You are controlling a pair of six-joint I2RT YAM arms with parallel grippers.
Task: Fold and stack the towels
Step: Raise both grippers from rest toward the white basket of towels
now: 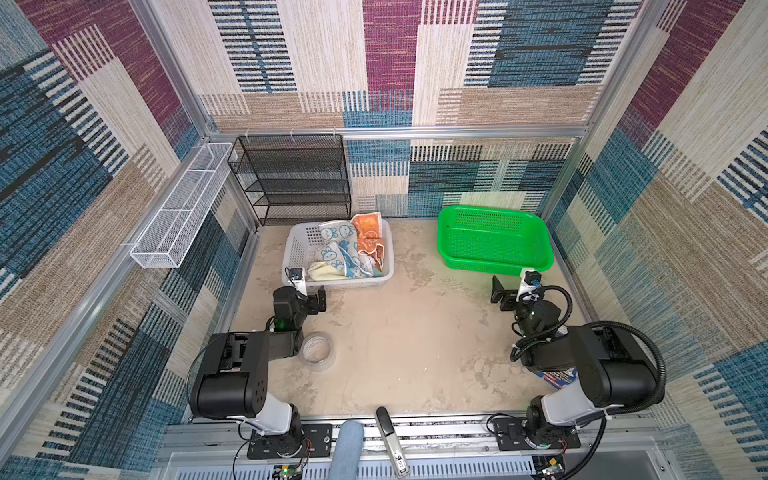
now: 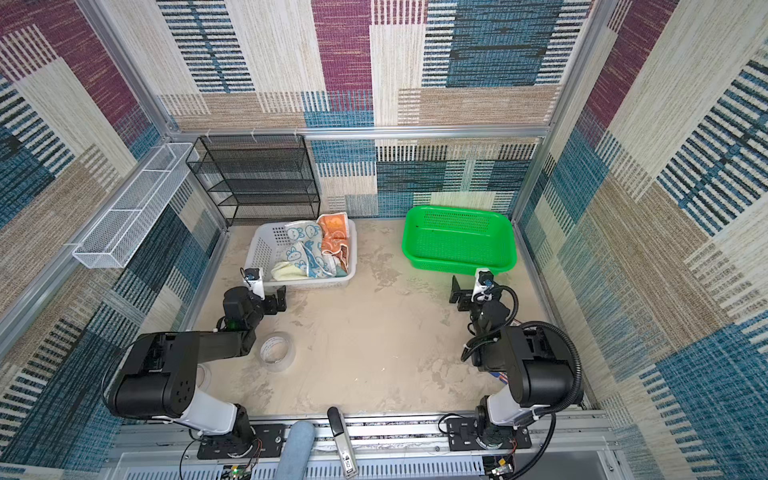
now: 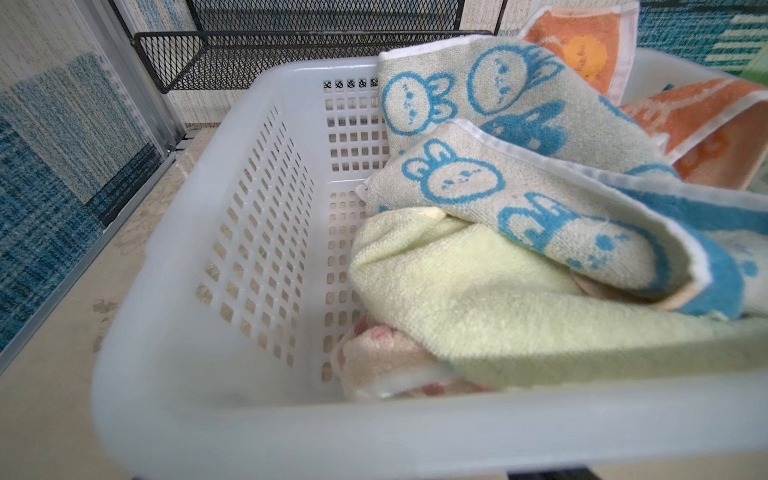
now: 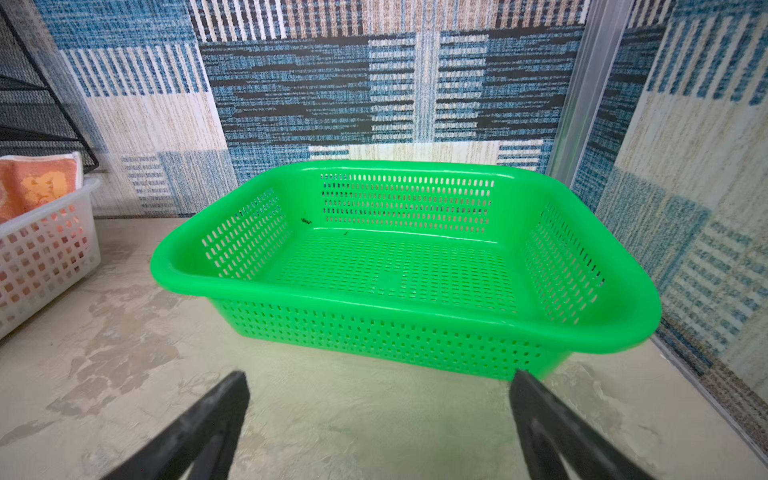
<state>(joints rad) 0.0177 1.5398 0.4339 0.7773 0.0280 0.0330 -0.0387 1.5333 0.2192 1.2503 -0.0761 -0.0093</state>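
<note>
The towels lie crumpled in a white plastic basket at the back left. A white towel with blue bunnies is on top. An orange one lies at the far side. A pale yellow one sits near the front, over a cream one with reddish print. My left gripper hovers just outside the basket's near rim, open and empty; its fingers are hidden in the left wrist view. My right gripper stands open over bare table, just in front of the empty green basket.
A roll of clear tape lies by the left arm. A black mesh shelf stands behind the white basket. A white wire rack hangs on the left wall. A blue packet lies under the right arm.
</note>
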